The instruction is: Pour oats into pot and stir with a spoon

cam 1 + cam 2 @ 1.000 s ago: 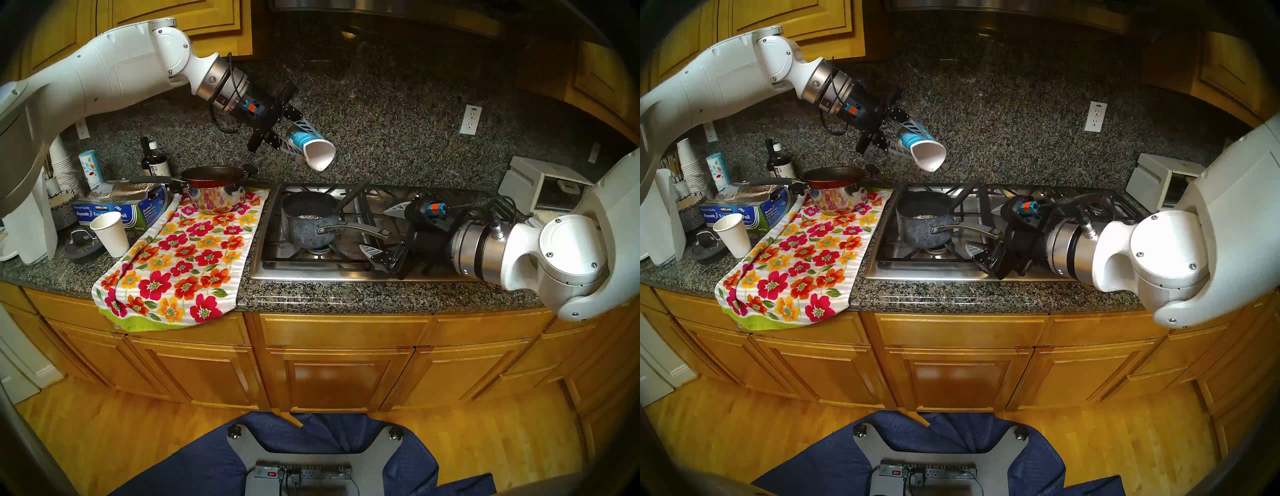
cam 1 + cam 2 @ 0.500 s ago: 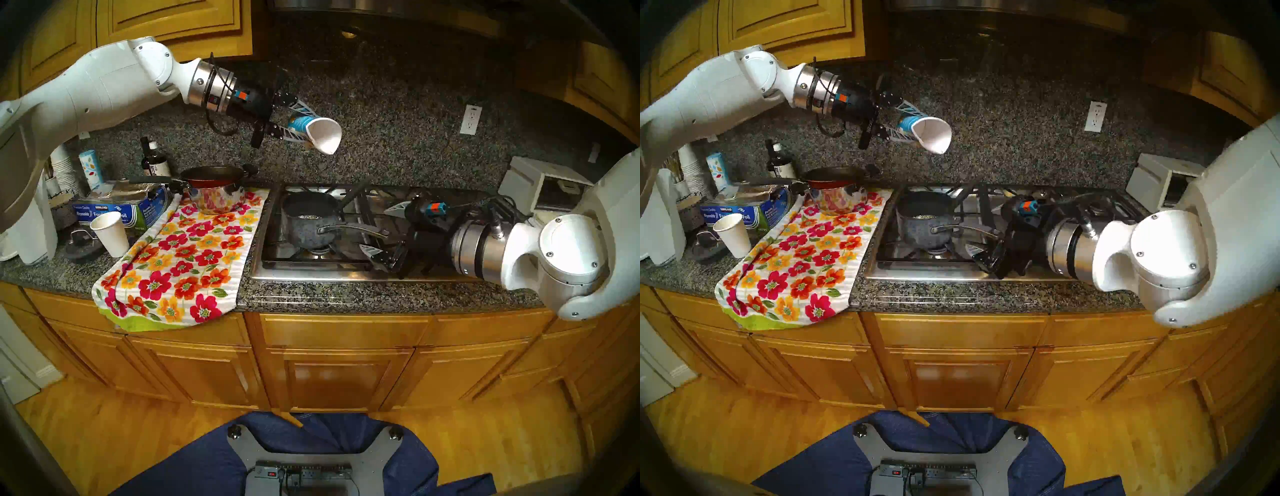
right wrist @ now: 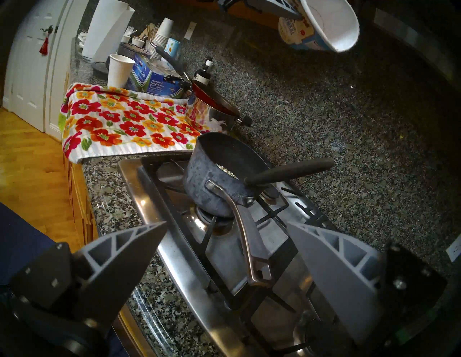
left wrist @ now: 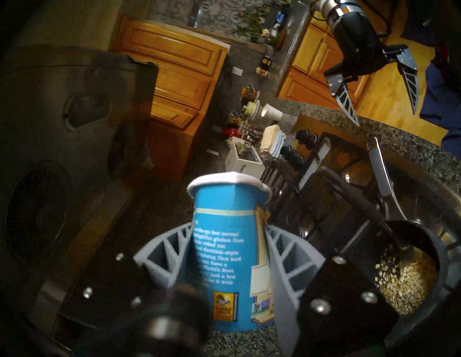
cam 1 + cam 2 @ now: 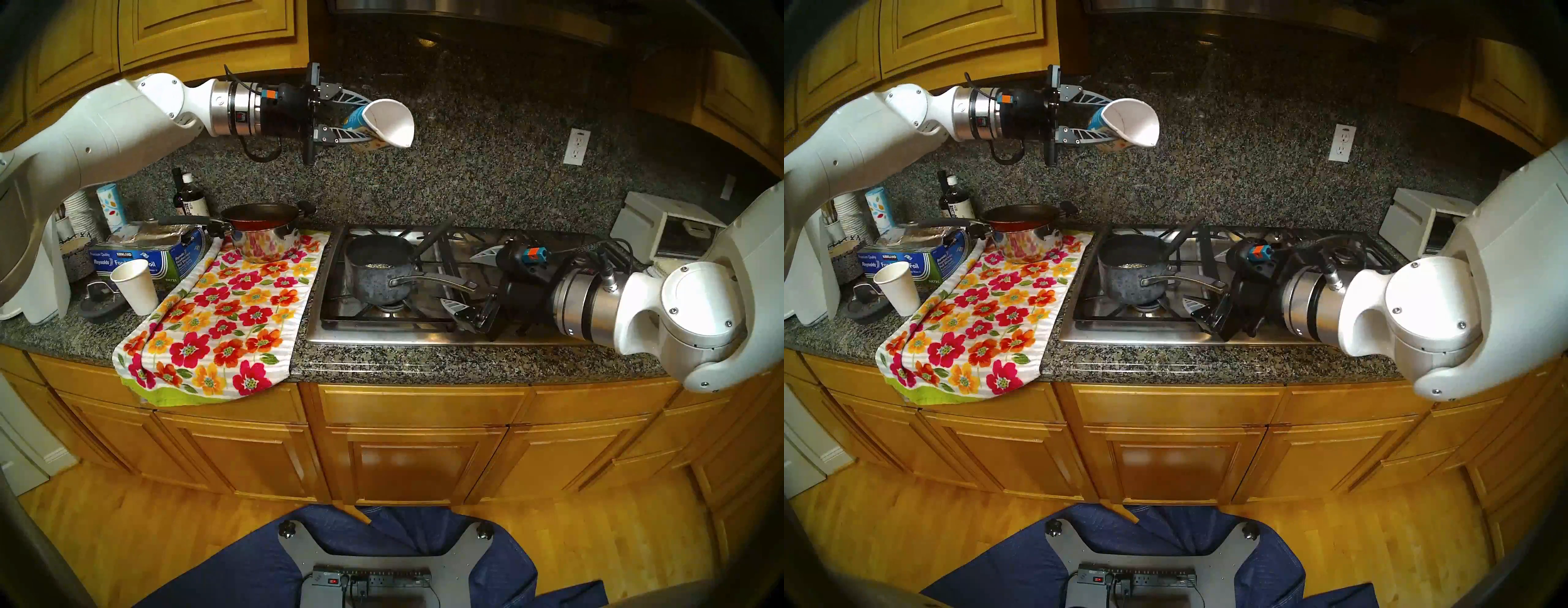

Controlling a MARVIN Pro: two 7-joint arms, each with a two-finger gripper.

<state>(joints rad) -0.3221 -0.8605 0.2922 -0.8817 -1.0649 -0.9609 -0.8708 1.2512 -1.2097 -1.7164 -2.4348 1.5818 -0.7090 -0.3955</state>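
My left gripper (image 5: 365, 119) is shut on the blue-labelled oatmeal cup (image 5: 384, 123), squeezing it out of round. The cup lies about level, high over the stove's back left, and its white inside (image 5: 1134, 123) shows no flakes. The speckled blue-grey pot (image 5: 377, 276) sits on the left front burner with oats (image 4: 404, 279) in its bottom. The black spoon (image 5: 432, 237) leans in the pot, its handle pointing back right. My right gripper (image 5: 457, 281) is open, and the tip of the pot's curved handle (image 3: 249, 249) lies untouched between its fingers.
A floral towel (image 5: 229, 314) covers the counter left of the stove (image 5: 424, 335) and carries a steel pot (image 5: 263, 237) with a reddish inside. A white paper cup (image 5: 135, 286), a foil box (image 5: 148, 259) and a dark bottle (image 5: 189, 195) stand further left. A white appliance (image 5: 666, 229) stands at the back right.
My left arm has lifted the cup higher and turned it from mouth-down to about level. The right arm, pot and spoon have not moved.
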